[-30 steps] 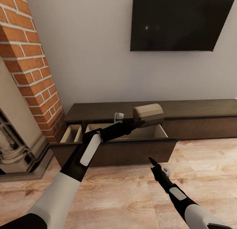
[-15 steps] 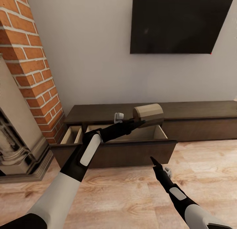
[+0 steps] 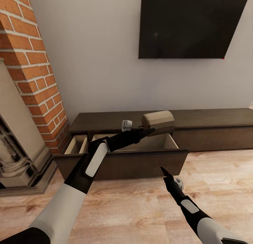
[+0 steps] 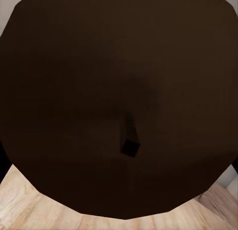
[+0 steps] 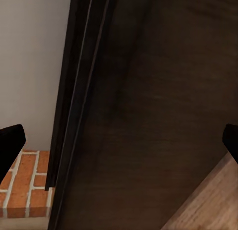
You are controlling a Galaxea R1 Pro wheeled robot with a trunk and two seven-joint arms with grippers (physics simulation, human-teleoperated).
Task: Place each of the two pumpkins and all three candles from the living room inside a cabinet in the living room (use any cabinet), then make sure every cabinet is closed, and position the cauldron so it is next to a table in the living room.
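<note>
A tan, stubby candle point(image 3: 159, 122) hangs on its side above the wide open drawer point(image 3: 140, 160) of the long dark brown cabinet point(image 3: 214, 131), with my left gripper point(image 3: 149, 131) shut on it. In the left wrist view the candle's dark round end point(image 4: 89, 91) with its short wick point(image 4: 129, 141) faces the camera, and pale wooden floor lies below it. My right gripper point(image 3: 163, 171) is low in front of the drawer front, apart from it. It is open, with its dark fingertips point(image 5: 10, 143) spread wide before the dark cabinet wood point(image 5: 148, 116).
A second, smaller drawer point(image 3: 77, 144) stands open at the cabinet's left end, beside a red brick column point(image 3: 35, 72) and a stone fireplace surround point(image 3: 17, 159). A black TV point(image 3: 189, 24) hangs on the wall above. Wooden floor point(image 3: 140, 209) stretches in front.
The whole picture has shifted a little, so the camera moved. The left gripper still holds the candle over the drawer. The right gripper drifted slightly to the right.
</note>
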